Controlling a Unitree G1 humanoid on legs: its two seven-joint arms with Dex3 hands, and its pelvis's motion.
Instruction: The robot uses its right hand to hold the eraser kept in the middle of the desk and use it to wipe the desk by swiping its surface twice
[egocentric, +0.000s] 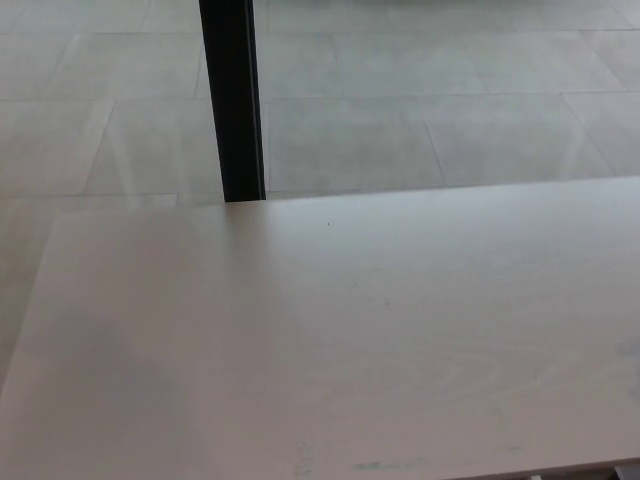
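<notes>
Eraser and both robot hands are out of the picture right now, so I cannot tell where the eraser is, or whether the right hand is holding it, or how any fingers are set. What I can see is the big pale surface (330, 340) filling the lower part of the head view. It looks like light wood with soft grain lines. A tiny dark speck (329, 223) sits near its far edge, and a few faint greenish smudges (375, 466) lie close to the near edge. Past the far edge is a floor (450, 100) of large grey tiles with thin lines between them. A tall black post (231, 100) stands on that floor, just behind the surface, toward the left.
</notes>
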